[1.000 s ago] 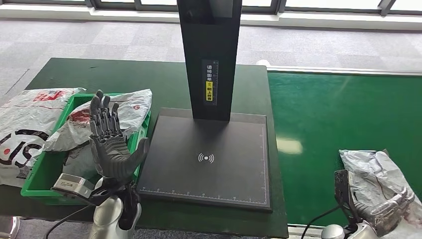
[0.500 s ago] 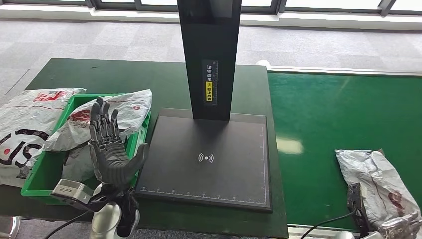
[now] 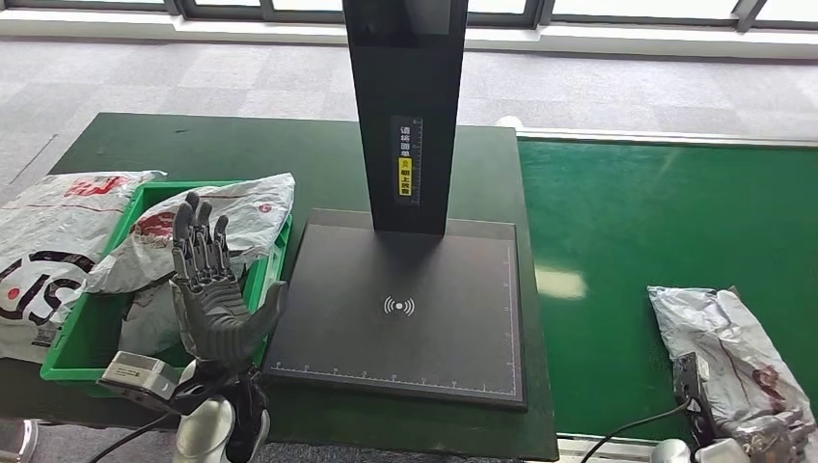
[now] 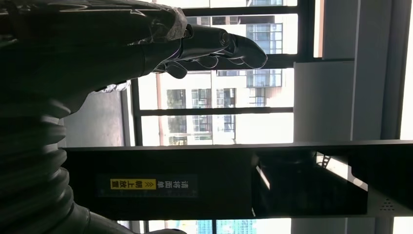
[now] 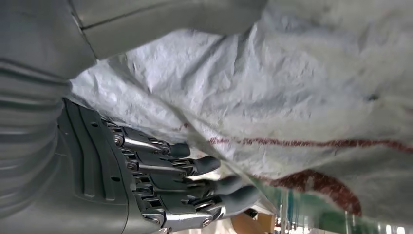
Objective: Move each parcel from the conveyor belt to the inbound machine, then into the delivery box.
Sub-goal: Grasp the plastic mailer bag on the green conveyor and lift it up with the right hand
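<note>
Right hand [image 5: 160,180] seems to touch the parcel [image 3: 730,347] on the belt [image 3: 627,251].

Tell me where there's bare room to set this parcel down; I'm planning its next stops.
The inbound machine's black platform is bare from its column forward to the ruled front edge. The conveyor belt is open between platform and grey parcel. Crowded: the green delivery box already holds parcels, and the left hand is raised before it.

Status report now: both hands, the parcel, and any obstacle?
Left hand raised open beside green box. Right hand at grey parcel on conveyor belt, grasp unclear. Scanner plate bare.
</note>
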